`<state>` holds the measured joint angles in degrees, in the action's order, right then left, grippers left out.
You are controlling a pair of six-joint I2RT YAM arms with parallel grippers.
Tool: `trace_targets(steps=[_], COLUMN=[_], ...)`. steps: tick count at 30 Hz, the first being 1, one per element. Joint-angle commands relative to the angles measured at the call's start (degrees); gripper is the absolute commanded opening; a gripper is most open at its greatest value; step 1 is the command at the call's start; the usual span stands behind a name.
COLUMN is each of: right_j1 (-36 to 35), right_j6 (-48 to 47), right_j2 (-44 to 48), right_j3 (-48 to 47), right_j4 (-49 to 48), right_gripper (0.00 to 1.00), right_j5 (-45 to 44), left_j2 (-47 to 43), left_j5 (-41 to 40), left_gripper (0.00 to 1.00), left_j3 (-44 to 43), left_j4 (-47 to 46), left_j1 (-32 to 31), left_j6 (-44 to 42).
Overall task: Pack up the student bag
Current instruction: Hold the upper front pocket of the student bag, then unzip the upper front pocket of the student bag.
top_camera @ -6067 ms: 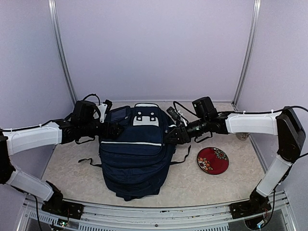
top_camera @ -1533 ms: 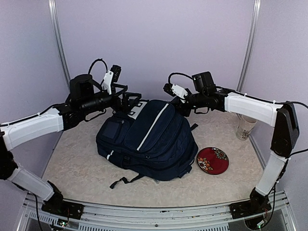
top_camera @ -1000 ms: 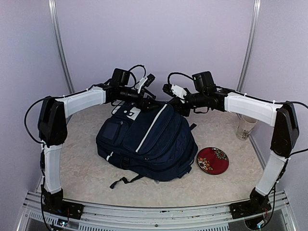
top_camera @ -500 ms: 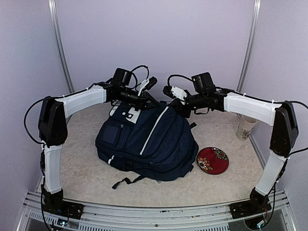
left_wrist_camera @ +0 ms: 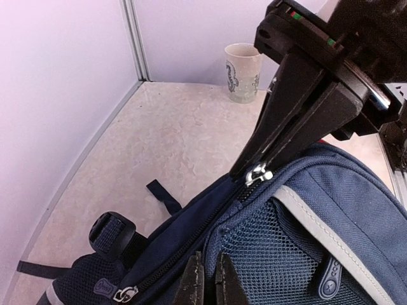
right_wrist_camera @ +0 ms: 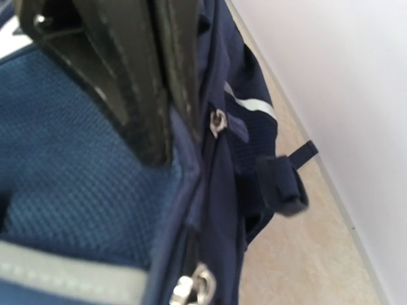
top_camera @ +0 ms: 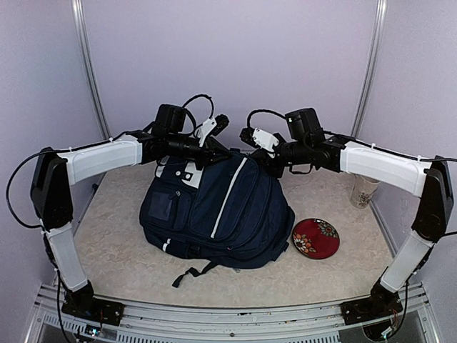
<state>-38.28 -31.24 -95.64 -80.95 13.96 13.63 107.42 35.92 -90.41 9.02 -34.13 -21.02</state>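
Sagging like soft, bulky fabric, the student bag lies mid table, its top toward the left. The left tool is pinched shut on its far rim. The right tool is clamped by the zipper, where the seams look the firmest hold.

- student bag: dark navy fabric, with one white stripe down its front and a white top patch bearing small dark marks. In the left wrist view it shows a blue mesh panel edged by a pale grey band, and silver zip pulls.
- plate: deep red with a light floral pattern.
- cup: cream with a dark printed design.
- table: beige, faintly mottled.
- left arm and right arm: white shells, black joints.
- walls: pale lilac.
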Motion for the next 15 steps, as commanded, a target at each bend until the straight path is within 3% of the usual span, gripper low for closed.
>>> trace_targets(steps=[1,9,15], right_j1=[-2.76,-4.12,-8.96], right_j6=[2.65,4.12,3.13], right_j2=[7.97,15.87,19.81], right_j3=[2.75,12.49,14.49], right_j4=[-2.1,0.95,7.84], right_gripper=[0.0,0.0,0.0], right_j5=[-2.87,-3.55,-6.74], left_j2=[-7.91,-11.66,-14.37], left_j5=[-14.05,-18.35,-24.12], left_gripper=[0.0,0.0,0.0], left_j3=[4.95,8.41,8.79], left_j4=[-12.34,-13.7,-14.23], left_j1=[1.86,1.87,2.11], left_j6=[3.28,2.89,2.72])
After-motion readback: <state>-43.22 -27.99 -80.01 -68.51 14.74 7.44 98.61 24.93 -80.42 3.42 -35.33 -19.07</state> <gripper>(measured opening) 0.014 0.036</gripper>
